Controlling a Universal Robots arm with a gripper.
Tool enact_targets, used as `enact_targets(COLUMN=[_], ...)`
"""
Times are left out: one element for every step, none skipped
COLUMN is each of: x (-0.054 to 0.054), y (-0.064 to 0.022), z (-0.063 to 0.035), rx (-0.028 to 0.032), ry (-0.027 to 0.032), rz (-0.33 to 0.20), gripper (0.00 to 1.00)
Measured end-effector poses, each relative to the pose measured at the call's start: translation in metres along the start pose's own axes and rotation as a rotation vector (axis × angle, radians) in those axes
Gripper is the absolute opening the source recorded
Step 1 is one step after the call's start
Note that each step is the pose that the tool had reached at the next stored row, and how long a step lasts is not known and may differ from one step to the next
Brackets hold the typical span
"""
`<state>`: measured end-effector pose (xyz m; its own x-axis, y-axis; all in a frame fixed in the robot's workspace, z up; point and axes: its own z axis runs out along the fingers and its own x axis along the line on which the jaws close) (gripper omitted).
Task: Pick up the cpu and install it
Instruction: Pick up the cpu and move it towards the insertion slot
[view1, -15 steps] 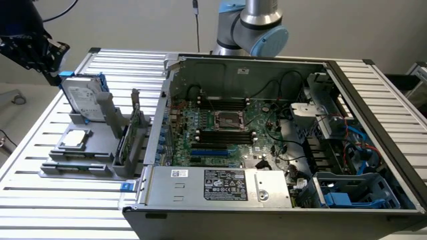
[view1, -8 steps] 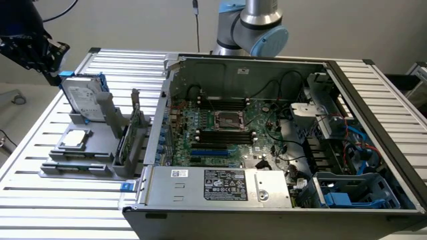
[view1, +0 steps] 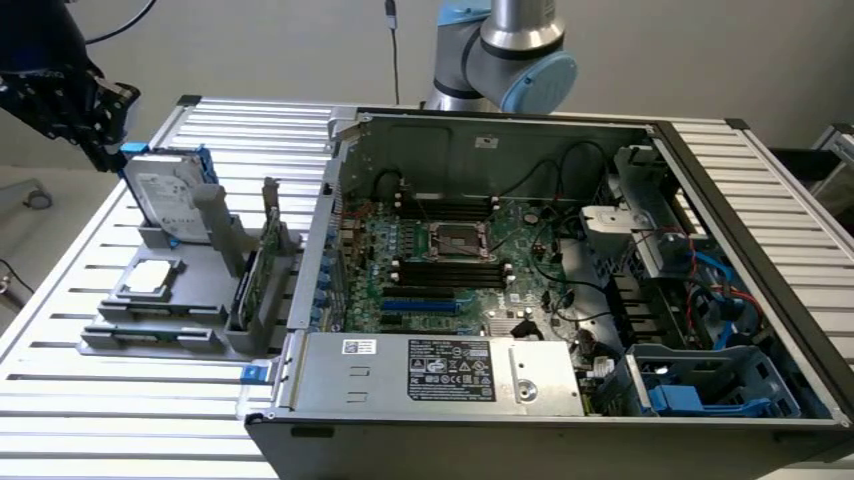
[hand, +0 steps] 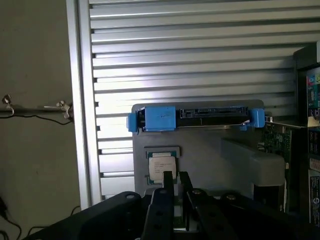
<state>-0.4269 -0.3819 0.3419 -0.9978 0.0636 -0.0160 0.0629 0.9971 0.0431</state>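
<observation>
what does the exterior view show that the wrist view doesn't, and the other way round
Exterior view: the inside of the open computer case, with the motherboard socket, the power supply and the arm's base behind it.
Wrist view: the pincer in the foreground, lined up with the cpu, and the hard drive seen along its connector edge.
Both: the cpu lying in the grey holder, the hard drive standing in its blue bracket, and the slatted table.

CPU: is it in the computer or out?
Out: the cpu lies flat on the grey stand, outside the case.
</observation>
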Motion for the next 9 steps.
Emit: enact_targets(x=[0.0, 0.0, 0.0001, 0.0002, 0.0004, 0.0007, 0.001, 0.0013, 0.0015], y=[0.0, 0.0, 0.0, 0.0, -0.0001, -0.0001, -0.0002, -0.0002, -0.0004], z=[0.0, 0.0, -0.0001, 0.0001, 0.0005, 0.0012, 0.0019, 0.0027, 0.0041], rx=[0.0, 0.0, 0.0002, 0.0006, 0.0015, 0.0025, 0.0039, 0.005, 0.0053], ry=[0.0, 0.0, 0.0003, 0.0012, 0.0028, 0.0038, 0.0045, 0.0055, 0.0061], rz=[0.0, 0.0, 0.0, 0.0, 0.0, 0.0, 0.0, 0.0, 0.0], gripper=[0.24, 0.24, 0.36, 0.36, 0.42, 0.47, 0.47, 0.53, 0.59])
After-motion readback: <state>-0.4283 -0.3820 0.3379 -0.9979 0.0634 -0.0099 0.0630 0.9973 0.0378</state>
